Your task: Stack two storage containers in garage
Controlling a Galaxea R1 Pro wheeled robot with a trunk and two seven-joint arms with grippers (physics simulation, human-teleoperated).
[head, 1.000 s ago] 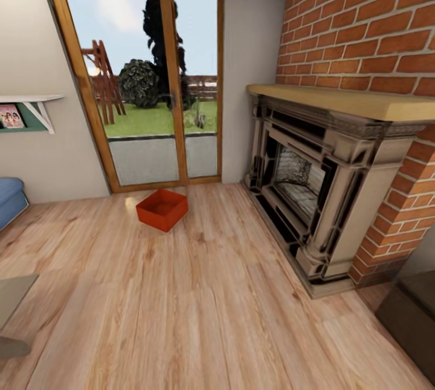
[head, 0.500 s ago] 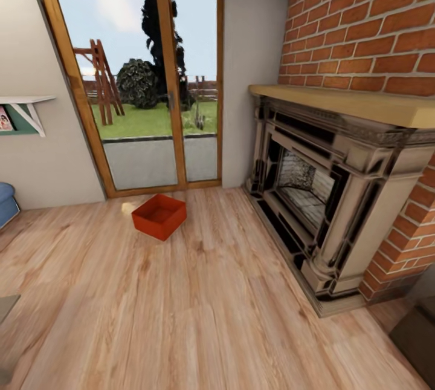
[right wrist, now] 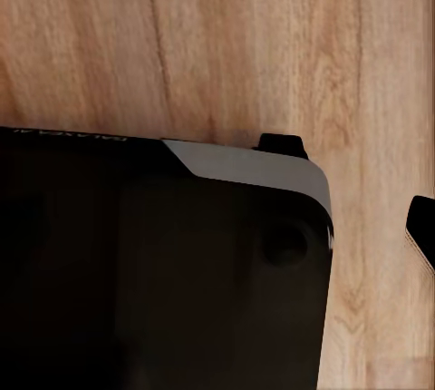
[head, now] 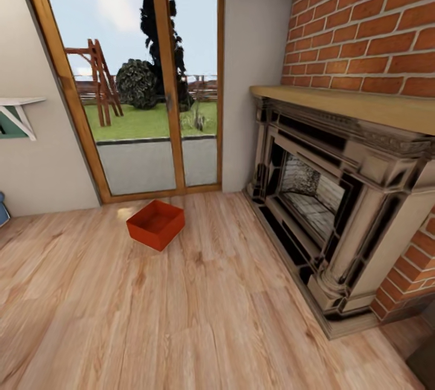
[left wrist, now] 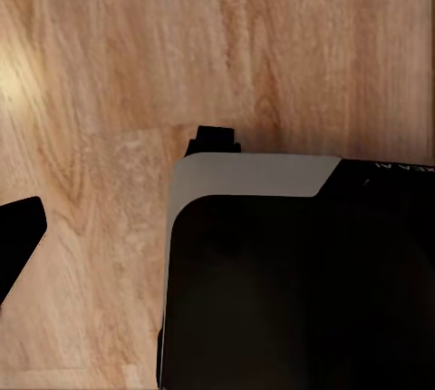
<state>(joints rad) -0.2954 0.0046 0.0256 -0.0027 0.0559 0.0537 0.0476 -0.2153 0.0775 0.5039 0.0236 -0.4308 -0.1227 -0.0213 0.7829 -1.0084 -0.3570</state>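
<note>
One orange-red storage container (head: 156, 224) sits open-topped and empty on the light wood plank floor (head: 199, 317) of the living room, just in front of the glass door (head: 130, 81). The second container is out of view. In the left wrist view a dark fingertip (left wrist: 18, 240) pokes in at the frame edge above the planks. The right wrist view has a matching dark fingertip (right wrist: 422, 227) at its edge. Nothing lies between the fingers. Both arms hang beside my black and grey base (left wrist: 290, 272), far from the container.
A brick fireplace (head: 338, 208) with a wooden mantel fills the right side, its hearth edge jutting onto the floor. A white wall shelf (head: 18, 113) hangs at the left. Wide wood floor stretches between me and the container.
The whole view has shifted: the camera moved closer to the door and fireplace, and the blue sofa slid out at the left. The container itself has not moved.
</note>
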